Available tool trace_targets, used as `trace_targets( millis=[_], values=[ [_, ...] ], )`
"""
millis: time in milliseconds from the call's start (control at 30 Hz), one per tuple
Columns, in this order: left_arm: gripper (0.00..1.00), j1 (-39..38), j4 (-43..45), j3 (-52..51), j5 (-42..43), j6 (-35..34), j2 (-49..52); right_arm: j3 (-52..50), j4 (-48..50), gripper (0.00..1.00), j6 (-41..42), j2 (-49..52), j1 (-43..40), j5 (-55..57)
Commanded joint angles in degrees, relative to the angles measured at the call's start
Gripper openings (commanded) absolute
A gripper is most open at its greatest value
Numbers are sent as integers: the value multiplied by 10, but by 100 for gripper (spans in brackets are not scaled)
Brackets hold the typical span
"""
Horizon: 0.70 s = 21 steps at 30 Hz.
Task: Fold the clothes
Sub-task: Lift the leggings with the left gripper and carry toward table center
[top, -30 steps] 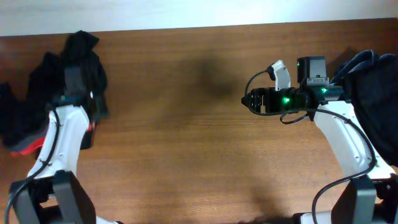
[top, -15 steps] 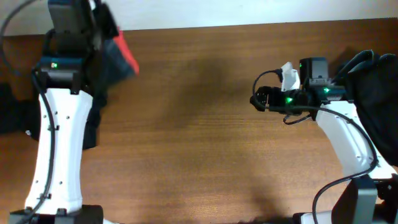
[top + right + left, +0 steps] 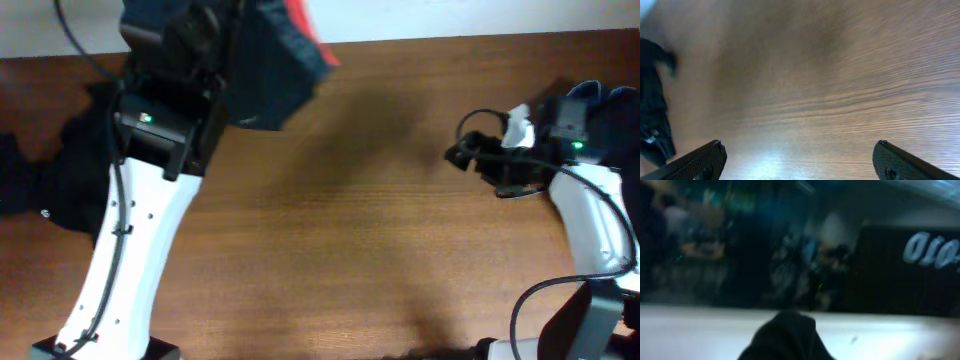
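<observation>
My left arm (image 3: 140, 230) is raised high towards the overhead camera. Its gripper (image 3: 205, 25) is shut on a dark garment (image 3: 265, 65) with a bright red lining (image 3: 308, 28), which hangs above the table's far left. In the blurred left wrist view only a fold of the black cloth (image 3: 785, 339) shows at the bottom; the fingers are hidden. More dark clothes lie at the left edge (image 3: 40, 185) and in a pile at the right edge (image 3: 612, 115). My right gripper (image 3: 462, 155) hovers over bare wood, open and holding nothing, its fingertips (image 3: 707, 159) wide apart.
The brown wooden table (image 3: 340, 250) stretches between the two arms. A black piece of cloth (image 3: 652, 117) shows at the left edge of the right wrist view. A white wall runs along the table's far side.
The left arm has risen steeply and swung right, lifting the dark garment off the left pile. The right gripper has drawn back to the right, still open.
</observation>
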Motion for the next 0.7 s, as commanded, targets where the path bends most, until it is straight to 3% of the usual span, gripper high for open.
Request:
trace_targets(
  millis=[0,300,667],
  values=[
    [1,-29,53,15,11,-1,2,40,-17,99,-17,-24,-32,-30],
    [1,-115,254,16,10,-1,47,85,-63,99,-25,-25,-66,-30],
    [1,-188,310,74,10,-1,104,85,-68,99,-25,-25,-108,-30]
  ],
)
